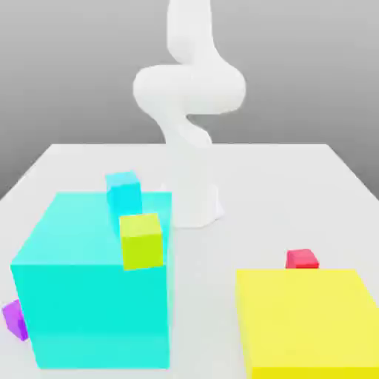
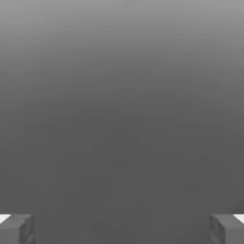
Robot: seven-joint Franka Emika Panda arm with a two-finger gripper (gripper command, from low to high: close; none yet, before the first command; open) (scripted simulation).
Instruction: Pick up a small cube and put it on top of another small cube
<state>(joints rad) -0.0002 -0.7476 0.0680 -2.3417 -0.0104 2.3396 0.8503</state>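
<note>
Small plain bright red cube [image 1: 302,258], judged rigid and light: grip opposite flat faces; tool [image 2: 122,228] spread, empty.

Lime cube [image 1: 141,240] on big block [image 1: 89,296], red cube [image 1: 302,258] behind other block [image 1: 311,318]

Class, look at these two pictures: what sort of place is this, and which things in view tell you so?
Most likely a computer-simulated test bench, not a real room: a smooth white robot arm stands on a bare white table against a blank grey backdrop, among flat-coloured blocks such as the big cyan block and big yellow block.
</note>
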